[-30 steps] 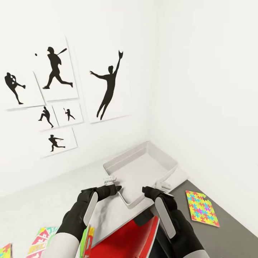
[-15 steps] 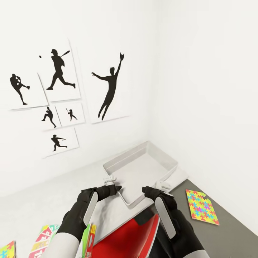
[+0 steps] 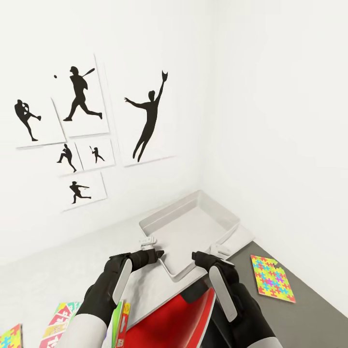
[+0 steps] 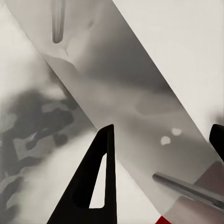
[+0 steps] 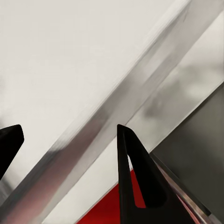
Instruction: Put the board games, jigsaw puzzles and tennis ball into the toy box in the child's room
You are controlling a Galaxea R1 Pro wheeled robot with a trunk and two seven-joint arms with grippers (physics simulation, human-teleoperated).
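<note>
Head view: table being seen running along wall to corner. Toy box lying at table's far end, interior bare, nothing yet placed inside. Red piece of furniture being shown below both arms, near box. Puzzle lying on dark cabinet, well apart from box. Game resting on table. Left gripper and right gripper being held at box's near rim, fingers spread wide. Task judged barely begun.
</note>
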